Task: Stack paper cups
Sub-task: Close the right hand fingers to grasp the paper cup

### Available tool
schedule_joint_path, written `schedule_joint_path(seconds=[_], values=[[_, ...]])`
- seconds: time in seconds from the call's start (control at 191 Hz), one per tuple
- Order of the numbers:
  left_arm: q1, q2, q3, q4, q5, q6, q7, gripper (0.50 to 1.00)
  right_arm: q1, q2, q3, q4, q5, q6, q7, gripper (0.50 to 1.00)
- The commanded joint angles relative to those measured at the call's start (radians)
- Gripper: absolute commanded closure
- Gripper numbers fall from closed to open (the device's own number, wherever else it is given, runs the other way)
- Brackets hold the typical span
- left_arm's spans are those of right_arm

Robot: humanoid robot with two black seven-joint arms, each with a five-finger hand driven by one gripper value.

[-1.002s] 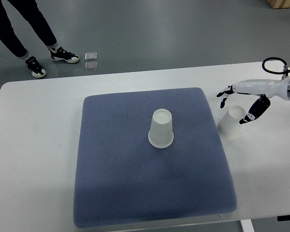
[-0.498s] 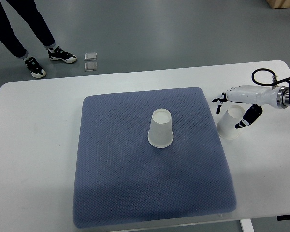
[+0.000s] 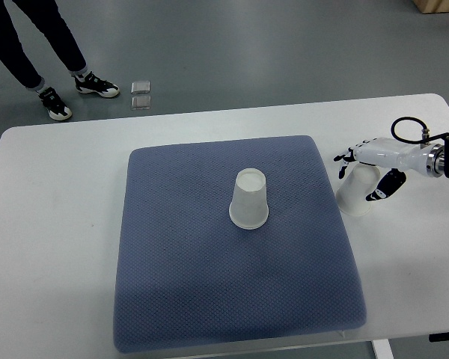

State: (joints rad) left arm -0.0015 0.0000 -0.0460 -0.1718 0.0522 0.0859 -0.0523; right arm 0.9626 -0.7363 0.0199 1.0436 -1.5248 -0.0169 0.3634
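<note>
White tabletop (image 3: pixel 52 224) carries a square blue-grey quilted mat (image 3: pixel 209 299), seen from the top view. One white paper cup (image 3: pixel 249 199) stands upside down near the mat's middle. A second white paper cup (image 3: pixel 358 191) sits upside down on the bare table just beside the mat's right edge. The white-and-black right hand (image 3: pixel 368 173) sits over this cup, fingers (image 3: pixel 347 156) and thumb either side, closing around it. A person's legs and shoes (image 3: pixel 60 97) show top left on the grey floor.
</note>
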Motion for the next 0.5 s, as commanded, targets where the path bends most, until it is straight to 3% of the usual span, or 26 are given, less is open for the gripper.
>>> schedule_joint_path(seconds=[0.0,0.362,0.493], values=[[0.0,0.0,0.0,0.0,0.0,0.0,0.0,0.5,-0.004,0.015,0.0,-0.025,0.0,-0.009,0.0,0.607],[0.0,0.0,0.0,0.0,0.0,0.0,0.0,0.5,-0.025,0.061,0.0,-0.096,0.0,-0.028,0.002,0.632],[0.0,0.0,0.0,0.0,0.0,0.0,0.0,0.5,-0.033,0.066,-0.001,-0.1,0.0,-0.023,0.003,0.752]])
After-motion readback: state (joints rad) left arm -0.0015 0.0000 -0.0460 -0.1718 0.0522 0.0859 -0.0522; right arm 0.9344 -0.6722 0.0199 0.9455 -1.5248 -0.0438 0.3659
